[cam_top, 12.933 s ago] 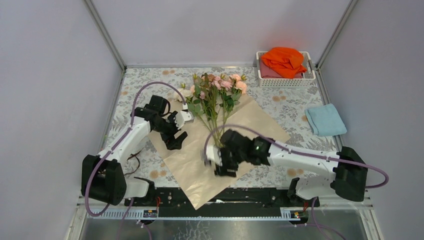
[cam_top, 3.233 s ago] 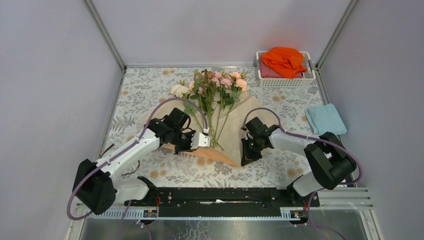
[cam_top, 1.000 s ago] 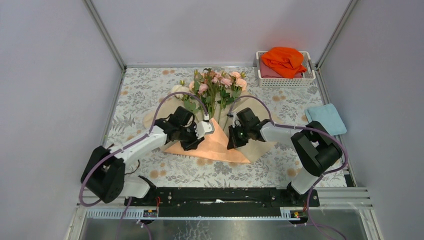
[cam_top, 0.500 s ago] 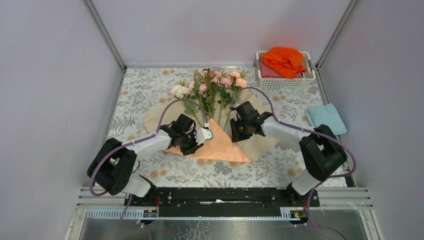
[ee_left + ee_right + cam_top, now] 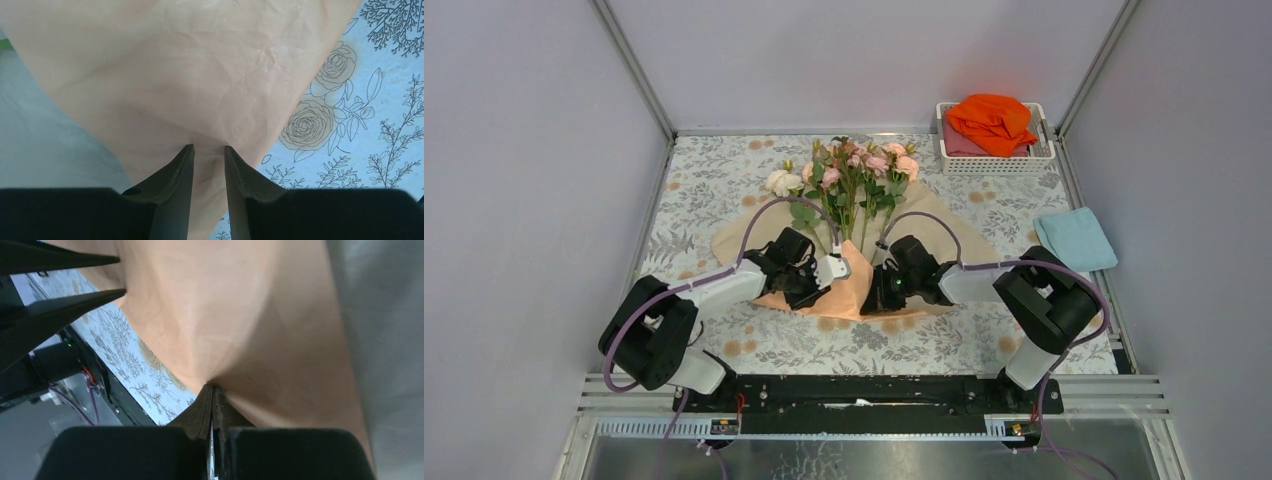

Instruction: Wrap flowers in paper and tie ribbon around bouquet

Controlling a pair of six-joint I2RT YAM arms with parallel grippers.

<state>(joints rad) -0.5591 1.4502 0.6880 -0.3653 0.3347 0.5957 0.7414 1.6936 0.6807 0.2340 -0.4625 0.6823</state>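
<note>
Paper point(image 5: 852, 292): lies at the middle of the worktop point(image 5: 709, 175), folded over the lower stems. The peach face is up between the two arms; paler tan flaps spread out to the left and right behind them.

Flowers point(image 5: 852, 170): pink and cream heads and green leaves stick out of the fold toward the far edge. The stems run back under the paper and are hidden there.

Left fingers point(image 5: 182, 175): part closed, with a fold of the peach paper bunched between the tips and creases running out from that spot.

Right fingers point(image 5: 199, 416): clenched tight together, pinching the paper. It puckers at the tips and lifts off the floral print below.

The two sets of fingers sit near each other at the near end of the fold. The left pair shows at the upper left of the right wrist view.

Around:
- white basket point(image 5: 994, 165) in the far right corner, holding an orange cloth point(image 5: 992, 120) on top of a reddish one
- light blue cloth point(image 5: 1074, 240) flat by the right edge, well apart from the paper
- purple cables point(image 5: 769, 205) arching over the tan flaps on both sides of the stems
</note>
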